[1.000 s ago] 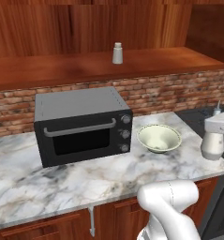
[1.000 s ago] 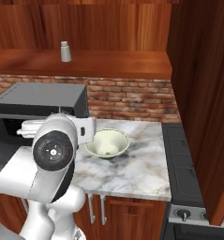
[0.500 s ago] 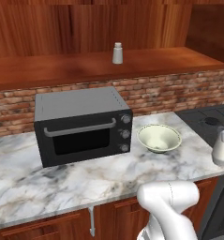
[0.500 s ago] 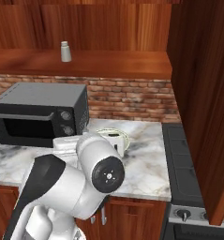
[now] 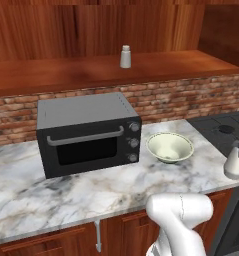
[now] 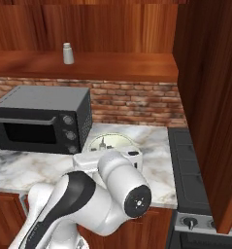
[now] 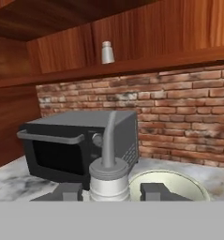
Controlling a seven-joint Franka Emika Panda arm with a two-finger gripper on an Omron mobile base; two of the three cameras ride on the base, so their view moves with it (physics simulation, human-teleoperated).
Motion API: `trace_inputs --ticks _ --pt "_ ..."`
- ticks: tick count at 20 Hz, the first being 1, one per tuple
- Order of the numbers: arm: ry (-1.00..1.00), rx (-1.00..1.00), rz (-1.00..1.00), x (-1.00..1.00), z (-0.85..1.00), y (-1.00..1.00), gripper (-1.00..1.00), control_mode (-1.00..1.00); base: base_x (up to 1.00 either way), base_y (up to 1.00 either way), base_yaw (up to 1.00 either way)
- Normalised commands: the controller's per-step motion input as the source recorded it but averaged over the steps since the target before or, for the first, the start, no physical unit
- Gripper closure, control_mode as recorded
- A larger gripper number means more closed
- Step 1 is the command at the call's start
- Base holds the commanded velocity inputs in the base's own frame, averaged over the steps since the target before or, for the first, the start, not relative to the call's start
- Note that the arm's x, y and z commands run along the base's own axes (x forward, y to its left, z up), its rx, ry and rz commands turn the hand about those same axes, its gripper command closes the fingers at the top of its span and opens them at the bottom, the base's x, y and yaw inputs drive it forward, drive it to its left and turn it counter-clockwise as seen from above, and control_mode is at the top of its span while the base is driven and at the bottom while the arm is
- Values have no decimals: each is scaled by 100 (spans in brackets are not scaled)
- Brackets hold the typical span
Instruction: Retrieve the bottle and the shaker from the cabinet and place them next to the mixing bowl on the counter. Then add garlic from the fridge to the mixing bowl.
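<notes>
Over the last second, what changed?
The arm swung right across the counter, carrying the bottle clamped in the hand from in front of the oven to in front of the bowl. Nothing was taken or released. Toaster oven, bowl and the shaker on the shelf stayed put.

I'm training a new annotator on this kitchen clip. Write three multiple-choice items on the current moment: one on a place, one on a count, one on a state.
1. Where is the shaker?
A. in the mixing bowl
B. on the wooden shelf above the toaster oven
C. on the stove

2. How many knobs does the toaster oven show on its front?
A. one
B. three
C. five

3. What is the gripper doing?
A. shut on the bottle
B. open over the mixing bowl
C. holding the shaker

Answers: 1 B, it stands on the wooden shelf. 2 B, three knobs in a column. 3 A, the hand view shows the bottle between the fingertips.
</notes>
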Motion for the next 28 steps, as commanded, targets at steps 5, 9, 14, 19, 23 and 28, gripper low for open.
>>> trace_inputs --ticks 5,9,14,19,23,28 --pt "-1 2 2 47 -12 -22 100 -100 0 0 0" --pt "0 0 5 45 -2 -35 100 -100 0 0 0" --pt "0 0 5 41 -5 -41 100 -100 0 0 0" --pt "0 0 5 41 -12 -33 100 -100 0 0 0" --pt "0 -2 3 57 -18 -11 100 -100 0 0 0" --pt "0 -1 4 56 -21 -3 100 -100 0 0 0"
